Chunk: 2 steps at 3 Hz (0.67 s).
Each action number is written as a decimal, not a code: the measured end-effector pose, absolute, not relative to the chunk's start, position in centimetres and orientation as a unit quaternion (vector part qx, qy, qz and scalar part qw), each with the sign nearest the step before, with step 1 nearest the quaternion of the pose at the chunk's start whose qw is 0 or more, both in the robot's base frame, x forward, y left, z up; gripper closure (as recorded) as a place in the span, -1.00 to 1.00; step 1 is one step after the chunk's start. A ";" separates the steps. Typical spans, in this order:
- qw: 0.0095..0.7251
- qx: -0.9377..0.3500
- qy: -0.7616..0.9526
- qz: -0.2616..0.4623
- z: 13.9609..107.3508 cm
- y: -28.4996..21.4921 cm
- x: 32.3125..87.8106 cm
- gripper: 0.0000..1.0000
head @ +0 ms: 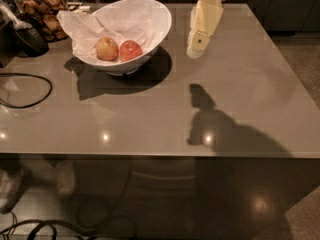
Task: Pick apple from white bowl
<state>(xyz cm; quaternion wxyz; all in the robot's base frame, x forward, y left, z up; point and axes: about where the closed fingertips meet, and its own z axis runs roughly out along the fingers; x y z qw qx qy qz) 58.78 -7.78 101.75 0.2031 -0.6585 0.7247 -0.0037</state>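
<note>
The wide, glossy white bowl (163, 28) stood on the smooth grey-brown table (150, 116), lined with crumpled white paper (122, 18). The small round red apple (130, 50) lay inside the bowl on the paper, touching a paler yellowish-tan apple (107, 48) on its left. The cream-coloured gripper (198, 47) hung just to the right of the bowl, above the table and clear of the rim, pointing down; whether its jaws were apart or together could not be told. A thin black cable (31, 90) looped on the table left of the bowl.
</note>
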 end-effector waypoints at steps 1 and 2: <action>0.207 -0.655 0.727 -0.006 101.5 -7.0 59.6 -1.00; 0.194 -0.662 0.724 -0.003 100.5 -4.9 62.4 -1.00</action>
